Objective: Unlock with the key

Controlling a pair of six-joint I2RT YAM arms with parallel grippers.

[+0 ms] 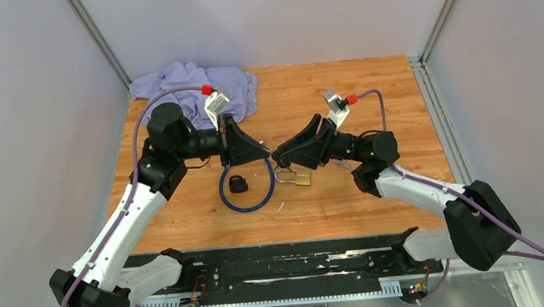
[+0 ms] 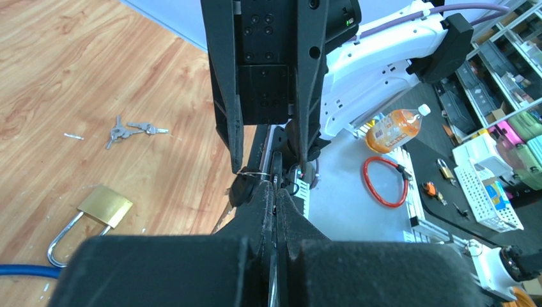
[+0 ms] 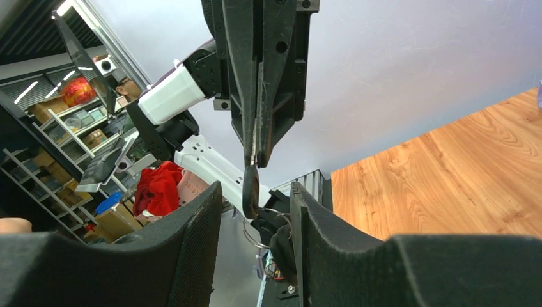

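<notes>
Meeting tip to tip near padlock [image 1: 300,176], left gripper [image 1: 269,153] clenched on key [image 3: 250,184], right gripper [image 1: 279,156] parted around it

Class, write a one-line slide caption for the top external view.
Left jaws shut on the key, right jaws open around it, brass padlock lying nearby on the wooden table.

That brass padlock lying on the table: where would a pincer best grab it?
Probably the padlock's brass body, from straight above, pinching its narrow parallel sides. It lies flat on the table, so only the top is open to approach; its thin curved shackle would likely slip.
</notes>
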